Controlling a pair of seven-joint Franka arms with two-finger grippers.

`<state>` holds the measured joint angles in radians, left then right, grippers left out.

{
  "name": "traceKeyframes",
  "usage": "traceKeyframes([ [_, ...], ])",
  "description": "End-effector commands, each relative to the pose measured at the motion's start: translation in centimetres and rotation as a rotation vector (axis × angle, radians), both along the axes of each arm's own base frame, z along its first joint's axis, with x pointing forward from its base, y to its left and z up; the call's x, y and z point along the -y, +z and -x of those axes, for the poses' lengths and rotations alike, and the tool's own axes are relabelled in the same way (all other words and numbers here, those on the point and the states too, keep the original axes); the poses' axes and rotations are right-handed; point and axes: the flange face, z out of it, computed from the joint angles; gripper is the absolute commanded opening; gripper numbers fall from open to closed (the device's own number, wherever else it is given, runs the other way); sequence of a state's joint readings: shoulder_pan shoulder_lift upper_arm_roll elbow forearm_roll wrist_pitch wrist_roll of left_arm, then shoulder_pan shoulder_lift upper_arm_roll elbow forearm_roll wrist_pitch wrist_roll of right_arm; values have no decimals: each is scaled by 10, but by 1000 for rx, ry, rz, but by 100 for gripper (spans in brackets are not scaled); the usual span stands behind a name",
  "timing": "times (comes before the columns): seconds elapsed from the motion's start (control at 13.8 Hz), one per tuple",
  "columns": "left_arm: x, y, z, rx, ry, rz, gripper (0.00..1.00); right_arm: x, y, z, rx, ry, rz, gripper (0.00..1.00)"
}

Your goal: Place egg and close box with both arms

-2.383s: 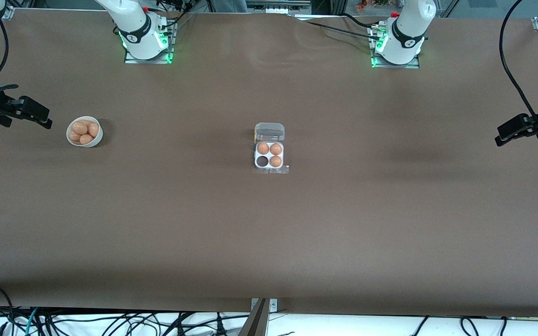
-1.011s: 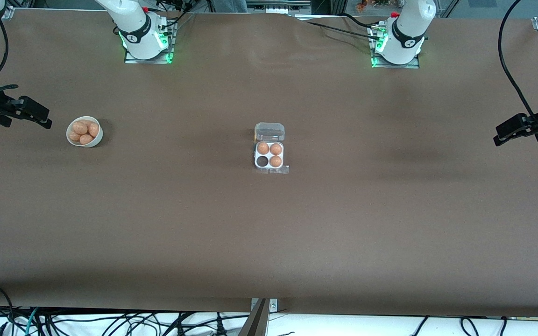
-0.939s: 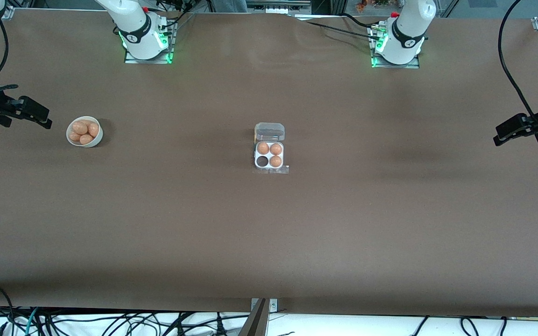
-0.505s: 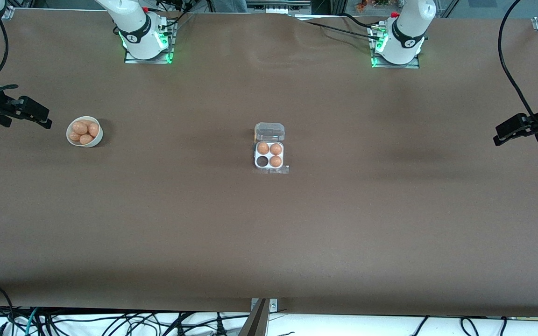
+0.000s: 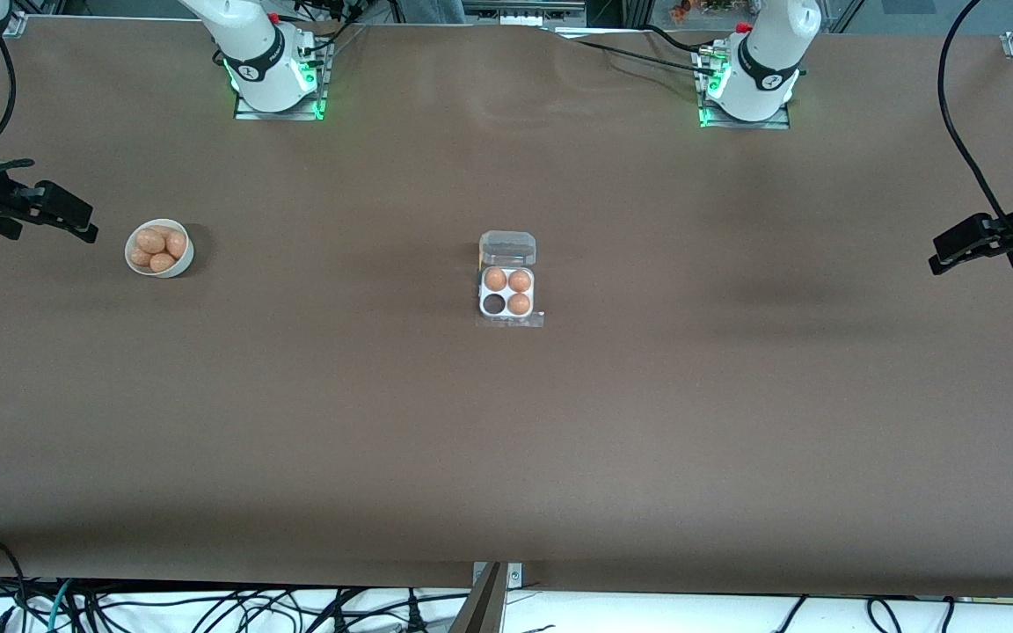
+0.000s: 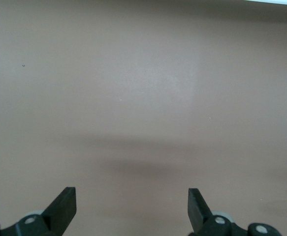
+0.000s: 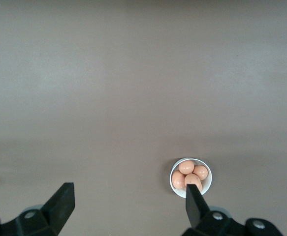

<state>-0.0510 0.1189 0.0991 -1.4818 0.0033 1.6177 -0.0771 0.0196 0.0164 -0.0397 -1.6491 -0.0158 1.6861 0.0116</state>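
The clear egg box (image 5: 507,292) sits mid-table with its lid (image 5: 507,248) open. Three orange-brown eggs fill its cells and one cell (image 5: 494,304) is empty. Several more eggs (image 5: 157,249) lie in a white bowl (image 5: 180,262) toward the right arm's end; they also show in the right wrist view (image 7: 190,174). My right gripper (image 5: 62,213) is open and empty, raised beside the bowl; it shows in its wrist view (image 7: 128,204). My left gripper (image 5: 968,244) is open and empty, raised over the left arm's end of the table; its wrist view (image 6: 132,209) shows mostly bare table, with a bit of the egg box at the right edge.
Brown table cover (image 5: 506,440) spreads wide around the box. Both arm bases (image 5: 273,70) (image 5: 748,75) stand at the table's edge farthest from the front camera. Cables hang at the edge nearest it.
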Motion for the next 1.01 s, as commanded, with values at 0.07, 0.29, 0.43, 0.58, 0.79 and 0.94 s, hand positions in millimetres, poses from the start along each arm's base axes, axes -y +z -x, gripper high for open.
traceKeyframes([
  [0.07,-1,9,1,-2,-18,-25,100,1,4,-1,7,-1,-5,100],
  [0.29,-1,9,1,-2,-18,-25,100,3,-11,-7,-22,19,3,100],
  [0.43,-1,9,1,-2,-18,-25,100,4,-24,-10,-62,18,3,100],
  [0.58,-1,9,2,-2,-17,-25,100,10,-38,-13,-92,10,14,100],
  [0.79,-1,9,1,-2,-18,-25,100,40,-72,-17,-156,-26,77,100],
  [0.94,0,9,1,-2,-20,-25,100,62,-99,-18,-192,-54,103,100],
])
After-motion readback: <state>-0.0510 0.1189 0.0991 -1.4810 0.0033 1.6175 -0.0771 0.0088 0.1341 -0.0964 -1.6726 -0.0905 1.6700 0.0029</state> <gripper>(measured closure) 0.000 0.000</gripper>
